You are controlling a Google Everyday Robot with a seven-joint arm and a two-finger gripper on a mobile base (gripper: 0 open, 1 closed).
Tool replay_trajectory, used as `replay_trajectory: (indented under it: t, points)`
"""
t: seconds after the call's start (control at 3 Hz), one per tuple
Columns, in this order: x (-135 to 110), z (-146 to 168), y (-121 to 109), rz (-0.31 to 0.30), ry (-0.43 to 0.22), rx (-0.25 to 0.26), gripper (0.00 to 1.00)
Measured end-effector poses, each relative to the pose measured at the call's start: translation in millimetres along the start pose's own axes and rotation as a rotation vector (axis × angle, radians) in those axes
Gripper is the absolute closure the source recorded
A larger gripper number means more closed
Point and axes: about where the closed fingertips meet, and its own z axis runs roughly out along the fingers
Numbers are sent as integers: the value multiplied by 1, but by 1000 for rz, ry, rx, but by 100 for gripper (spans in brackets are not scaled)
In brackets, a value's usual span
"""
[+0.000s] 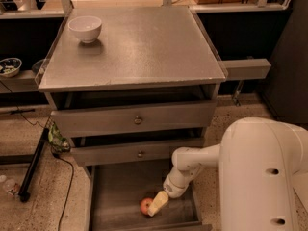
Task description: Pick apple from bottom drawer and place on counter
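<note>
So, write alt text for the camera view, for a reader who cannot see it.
A white robot arm reaches into the open bottom drawer, its gripper right beside a small red apple on the drawer floor. On the grey counter above stands a white bowl.

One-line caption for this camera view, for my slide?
Gripper beside the apple in the open bottom drawer; bowl on the counter above.
</note>
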Motion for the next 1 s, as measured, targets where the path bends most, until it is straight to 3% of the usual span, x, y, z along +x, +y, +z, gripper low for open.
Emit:
replay_trajectory:
  t: [0.33, 0.67, 1.0]
  points:
    - [-1, 13, 0, 9, 16, -16, 0]
    - [-23, 67, -8, 59, 10, -75, 0]
    - [-23, 67, -8, 59, 10, -75, 0]
